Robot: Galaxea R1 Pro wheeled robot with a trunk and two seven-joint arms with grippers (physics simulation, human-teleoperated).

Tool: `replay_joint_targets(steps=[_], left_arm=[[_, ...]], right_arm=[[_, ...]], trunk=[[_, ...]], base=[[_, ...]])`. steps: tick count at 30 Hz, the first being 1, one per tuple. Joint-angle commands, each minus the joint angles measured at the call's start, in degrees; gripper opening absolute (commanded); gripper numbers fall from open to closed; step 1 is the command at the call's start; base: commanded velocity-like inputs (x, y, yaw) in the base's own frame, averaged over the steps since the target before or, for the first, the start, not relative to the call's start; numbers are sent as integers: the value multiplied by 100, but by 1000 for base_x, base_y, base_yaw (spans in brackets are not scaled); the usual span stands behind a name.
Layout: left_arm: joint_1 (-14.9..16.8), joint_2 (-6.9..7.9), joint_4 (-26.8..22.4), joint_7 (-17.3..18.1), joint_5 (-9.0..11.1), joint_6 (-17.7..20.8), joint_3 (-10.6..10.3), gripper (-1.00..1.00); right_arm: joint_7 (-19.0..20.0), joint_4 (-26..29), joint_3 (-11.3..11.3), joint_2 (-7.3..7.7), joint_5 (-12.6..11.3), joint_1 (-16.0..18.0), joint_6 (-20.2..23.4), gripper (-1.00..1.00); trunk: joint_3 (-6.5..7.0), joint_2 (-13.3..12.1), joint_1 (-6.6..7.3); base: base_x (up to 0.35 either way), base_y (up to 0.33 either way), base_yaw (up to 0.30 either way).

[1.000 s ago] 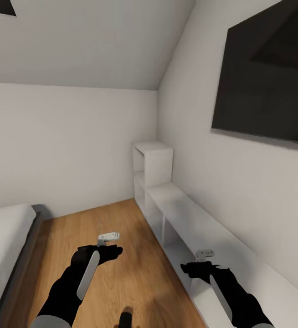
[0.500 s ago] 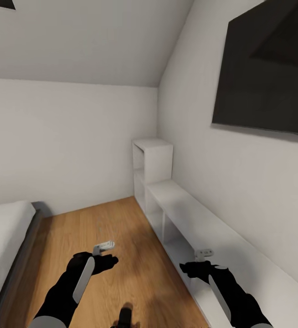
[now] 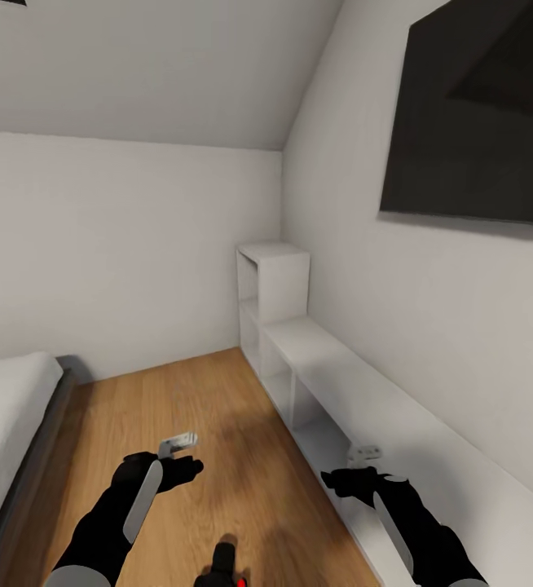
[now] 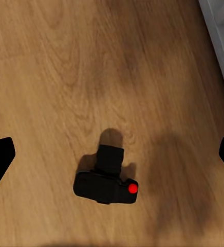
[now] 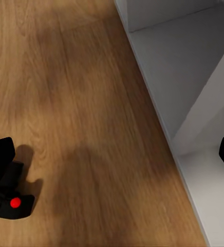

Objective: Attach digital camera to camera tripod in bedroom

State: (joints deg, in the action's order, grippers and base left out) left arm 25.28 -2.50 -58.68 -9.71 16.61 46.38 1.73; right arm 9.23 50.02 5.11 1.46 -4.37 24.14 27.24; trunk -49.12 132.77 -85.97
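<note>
The digital camera (image 4: pixel 107 178), small, black and boxy with a red button on top, lies on the light wood floor. Its top edge also shows at the bottom of the head view (image 3: pixel 227 564), between my two arms. My left gripper (image 3: pixel 177 444) hangs open above the floor, and in the left wrist view the camera lies below, between its spread fingertips (image 4: pixel 0 160). My right gripper (image 3: pixel 366 451) is open next to the low white shelf. The camera (image 5: pixel 8 194) sits off to the side of it in the right wrist view. The camera tripod is out of view.
A low white shelf unit (image 3: pixel 356 399) runs along the right wall and ends in a taller white cube shelf (image 3: pixel 273 281) in the corner. A large dark panel (image 3: pixel 478 122) hangs on the right wall. The grey bed with its white mattress (image 3: pixel 6 399) stands at the left.
The head view has shifted, so the room sits slightly higher in the picture and the camera's red button now shows at the bottom edge. My left gripper has dropped lower and drawn back.
</note>
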Motion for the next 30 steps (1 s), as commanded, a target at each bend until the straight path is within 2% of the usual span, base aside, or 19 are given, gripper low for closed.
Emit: replay_joint_targets(steps=[1,26,30], left_arm=[[3,-5,-8,-46,62,21,11,100],[3,-8,-29,-48,56,3,-5,100],[3,-6,-29,-48,58,3,0,100]], right_arm=[[-11,8,16,6,-45,3,34,100],[12,8,26,19,-46,3,70,100],[121,8,32,30,-46,3,70,100]], trunk=[[-25,44,-21],[-473,1047,-571],[-562,1052,-581]], base=[[0,0,0],[0,0,0],[0,0,0]])
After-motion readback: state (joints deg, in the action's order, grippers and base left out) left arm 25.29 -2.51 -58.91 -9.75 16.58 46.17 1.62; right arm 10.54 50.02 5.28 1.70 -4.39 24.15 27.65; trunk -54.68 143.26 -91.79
